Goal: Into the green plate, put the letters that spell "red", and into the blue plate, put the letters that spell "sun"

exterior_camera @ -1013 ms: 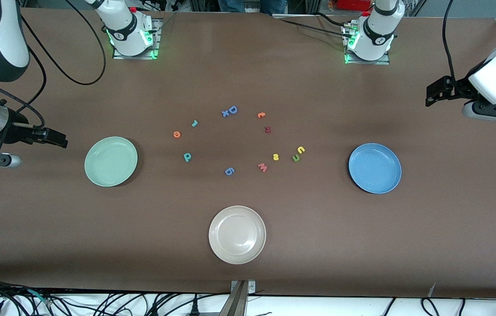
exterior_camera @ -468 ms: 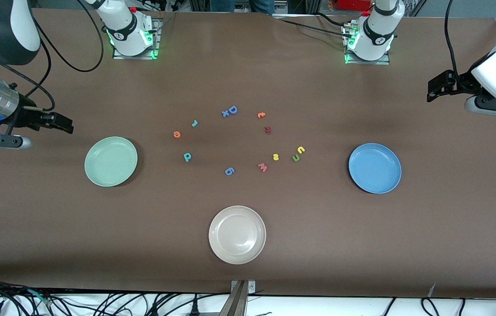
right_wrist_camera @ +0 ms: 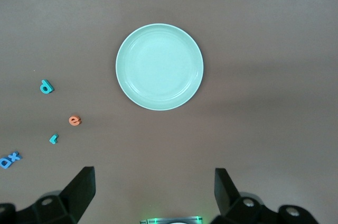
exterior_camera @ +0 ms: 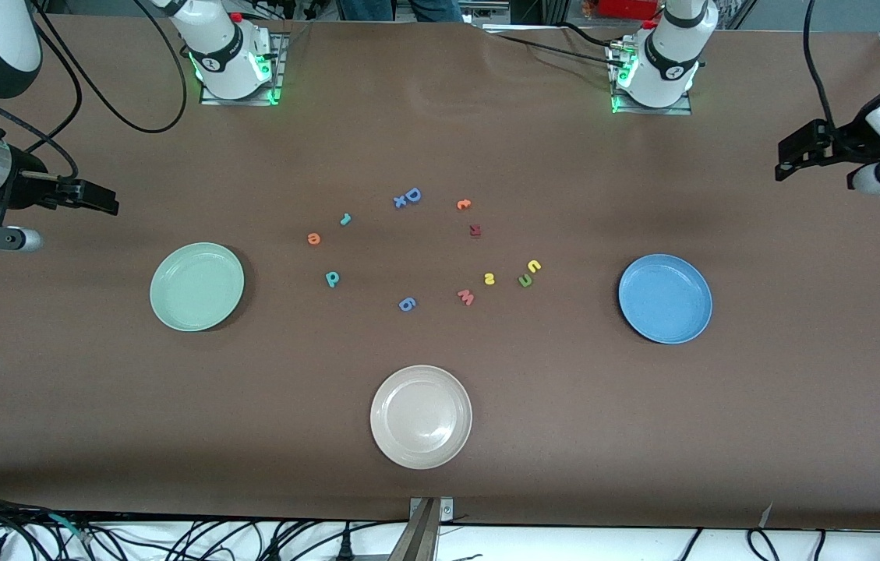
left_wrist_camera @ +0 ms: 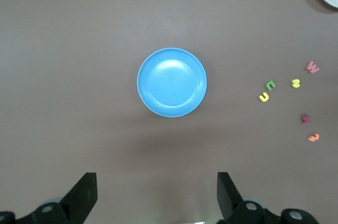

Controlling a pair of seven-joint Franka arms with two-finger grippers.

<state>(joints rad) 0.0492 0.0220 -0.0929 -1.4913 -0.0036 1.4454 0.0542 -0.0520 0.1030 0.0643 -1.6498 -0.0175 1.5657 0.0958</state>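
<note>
Both grippers hang spread wide, holding nothing — the right gripper (exterior_camera: pixel 100 201) over the table's right-arm end, the left gripper (exterior_camera: pixel 794 152) over its left-arm end. Teal "r" (exterior_camera: pixel 345 219), orange "e" (exterior_camera: pixel 313 238) and teal "d" (exterior_camera: pixel 332 278) lie loose near the green plate (exterior_camera: pixel 197 286); yellow "s" (exterior_camera: pixel 489 278), yellow "u" (exterior_camera: pixel 534 266) and green "n" (exterior_camera: pixel 524 280) lie near the blue plate (exterior_camera: pixel 665 298) — both plates bare.

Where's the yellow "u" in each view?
Front view: yellow "u", on the table toward the blue plate, close beside the green "n".
Left wrist view: yellow "u", beside the green "n".
Right wrist view: not in it.
Shared landmark: blue plate.
</note>
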